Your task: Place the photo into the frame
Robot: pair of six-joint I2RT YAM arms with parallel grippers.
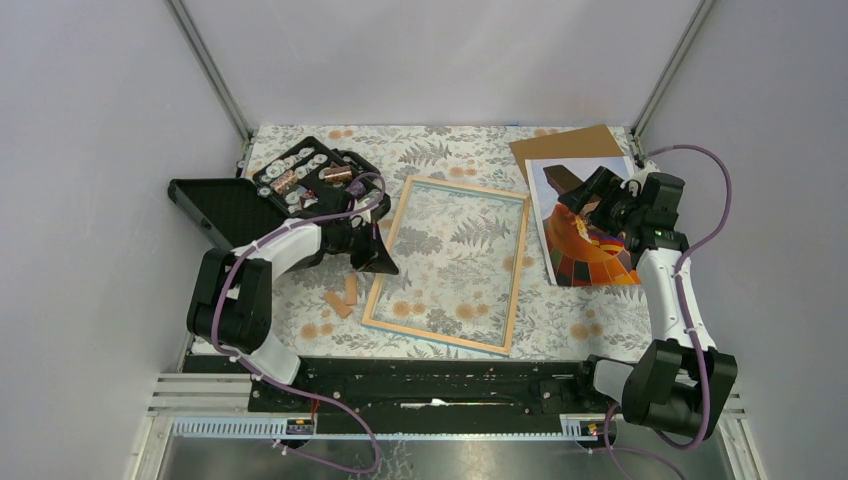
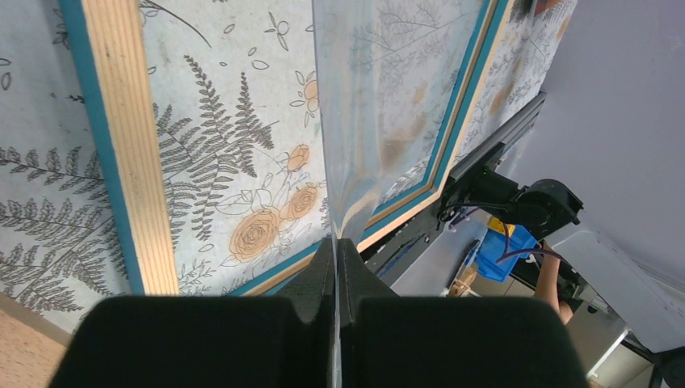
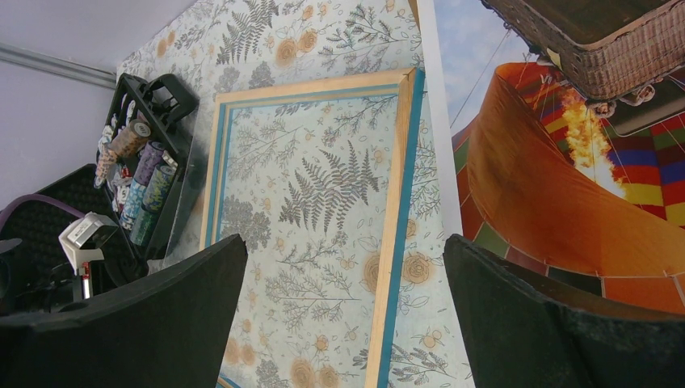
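The left gripper's (image 2: 335, 242) black fingers (image 2: 317, 283) fill the bottom of its wrist view, pressed together with the edge of a thin clear pane (image 2: 380, 97) pinched between them. The pane rises away from them, over the frame's opening. In the overhead view this gripper sits at the left rim of the frame (image 1: 517, 275), which lies flat in the middle of the flower-patterned worktop (image 1: 450, 145), its light wood back rim up and blue showing along the inner edge.

The photo (image 1: 590, 255) lies picture side up just right of the frame, outside it, its top part resting on a plain brown backing board (image 1: 565, 143) at the far right corner. The right gripper (image 3: 343, 242) hangs above the photo's left half, fingers (image 3: 161, 323) spread wide and holding nothing; between them its camera sees the frame's right rim and the photo's white edge.

A black case (image 1: 310, 178) of small parts stands open at the far left. Two small wooden pieces (image 1: 343, 295) lie near the frame's lower left corner.
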